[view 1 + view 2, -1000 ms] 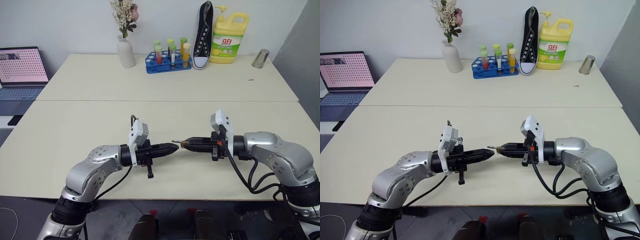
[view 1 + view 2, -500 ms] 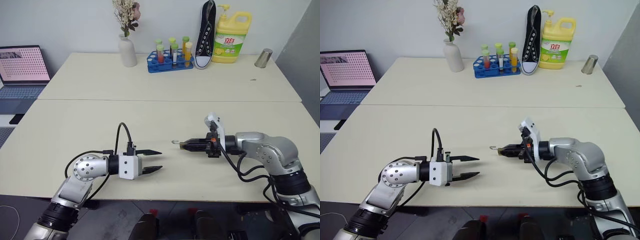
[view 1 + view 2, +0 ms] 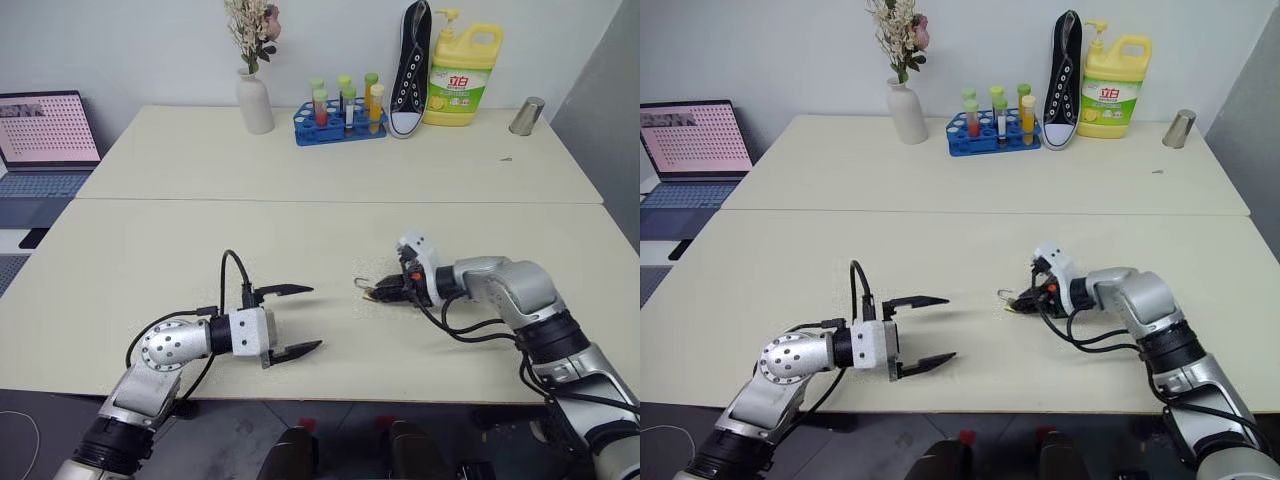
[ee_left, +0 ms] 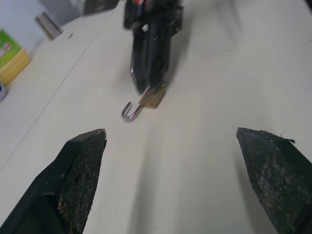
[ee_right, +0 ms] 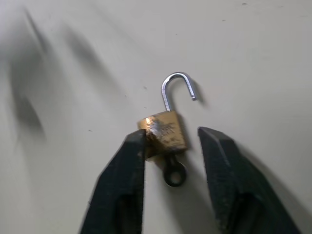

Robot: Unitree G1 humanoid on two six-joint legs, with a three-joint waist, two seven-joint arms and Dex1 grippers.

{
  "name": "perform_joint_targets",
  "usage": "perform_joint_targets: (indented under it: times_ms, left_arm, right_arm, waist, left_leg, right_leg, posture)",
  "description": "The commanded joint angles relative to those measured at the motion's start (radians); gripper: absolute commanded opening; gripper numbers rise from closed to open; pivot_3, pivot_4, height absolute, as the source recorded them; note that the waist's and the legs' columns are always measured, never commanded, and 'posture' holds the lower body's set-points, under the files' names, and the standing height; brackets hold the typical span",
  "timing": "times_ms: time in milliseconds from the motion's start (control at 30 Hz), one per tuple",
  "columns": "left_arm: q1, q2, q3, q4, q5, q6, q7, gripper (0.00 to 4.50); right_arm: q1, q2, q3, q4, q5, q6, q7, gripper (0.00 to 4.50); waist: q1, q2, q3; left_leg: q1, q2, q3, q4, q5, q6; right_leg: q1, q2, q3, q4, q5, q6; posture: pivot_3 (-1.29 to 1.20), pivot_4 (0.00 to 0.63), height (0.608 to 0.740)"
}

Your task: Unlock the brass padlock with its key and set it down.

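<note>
Jaws of the left gripper (image 3: pixel 300 320) spread wide, nothing between them, held low over the table (image 3: pixel 300 160) and pointing toward the right gripper (image 5: pixel 171 161). Jaws of the right gripper parted, flanking the brass padlock (image 5: pixel 163 130); one finger (image 5: pixel 127 170) touching or nearly touching a lower corner of the body, the other finger (image 5: pixel 224 165) standing apart from it. No pinch remains.

Brass padlock at or on the table surface, around the middle of the table's front half, just ahead of the right gripper's tips and well apart from the left gripper. Shackle (image 5: pixel 178 87) swung free at one end, hooked open. Key (image 5: pixel 174 174) seated in the bottom of the body, its round bow protruding between the two fingers. Seen from the left wrist as a small golden block (image 4: pixel 154 97) beneath the right gripper's tips.

Handling, as judged: very small and light, rigid metal throughout, not fragile. Smooth brass faces likely slippery against hard finger pads; prone to twisting or skidding if pressed off-centre. Best purchase across the two flat broad faces of the body, square-on. Shackle too thin and free to pivot for a steady hold; key bow a poor handle, apt to turn in the lock.
</note>
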Motion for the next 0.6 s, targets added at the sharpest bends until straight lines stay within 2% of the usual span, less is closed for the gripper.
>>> perform_joint_targets:
  times_ms: [33, 133, 167, 367, 500, 600]
  left_arm:
    - [-0.022, 0.0, 0.046, -0.066, -0.086, 0.19, 0.036, 4.5]
    - [-0.048, 0.01, 0.062, -0.09, -0.099, 0.307, 0.056, 4.5]
    - [-0.057, 0.017, 0.066, -0.1, -0.102, 0.336, 0.054, 4.5]
    - [-0.074, 0.072, 0.074, -0.151, -0.105, 0.416, -0.002, 4.5]
    - [-0.088, 0.077, 0.082, -0.158, -0.116, 0.424, -0.028, 4.5]
    - [-0.103, 0.077, 0.077, -0.137, -0.117, 0.413, -0.058, 4.5]
  right_arm:
    - [0.037, -0.079, -0.058, -0.105, -0.026, -0.064, 0.029, 3.27]
    - [0.099, -0.125, -0.106, -0.211, -0.025, -0.102, 0.032, 4.31]
    - [0.131, -0.143, -0.129, -0.268, -0.018, -0.119, 0.037, 4.45]
    - [0.319, -0.243, -0.245, -0.556, 0.025, -0.185, 0.078, 4.45]
    - [0.383, -0.262, -0.306, -0.645, 0.055, -0.178, 0.059, 4.45]
    - [0.415, -0.274, -0.303, -0.678, 0.04, -0.189, 0.048, 4.45]
  waist:
    - [0.0, 0.0, 0.0]
    - [-0.001, 0.0, 0.0]
    - [-0.001, 0.0, 0.0]
    - [-0.002, 0.0, 0.0]
    - [0.0, 0.0, 0.0]
    - [-0.001, 0.0, 0.0]
  left_leg:
    - [0.0, 0.0, 0.0, 0.0, 0.0, 0.0]
    - [0.0, 0.0, 0.0, 0.0, 0.0, 0.0]
    - [0.0, 0.0, 0.0, 0.0, 0.0, 0.0]
    - [0.0, 0.001, 0.0, 0.0, 0.0, 0.0]
    - [0.0, 0.001, 0.001, 0.0, 0.0, 0.0]
    - [0.0, 0.001, 0.0, 0.0, 0.0, 0.0]
  right_leg:
    - [0.0, 0.0, 0.0, 0.0, 0.0, 0.0]
    - [0.0, 0.001, -0.001, 0.0, 0.0, 0.0]
    - [0.0, 0.001, -0.001, 0.0, 0.0, 0.0]
    - [0.0, 0.002, 0.0, 0.0, 0.0, 0.0]
    - [0.001, 0.001, 0.0, -0.001, 0.0, 0.0]
    - [0.001, 0.001, 0.0, -0.001, 0.0, 0.0]
  posture:
    - [0.0, 0.15, 0.74]
    - [0.0, 0.15, 0.74]
    - [0.0, 0.15, 0.74]
    - [0.0, 0.15, 0.74]
    - [0.0, 0.15, 0.74]
    - [0.0, 0.15, 0.74]
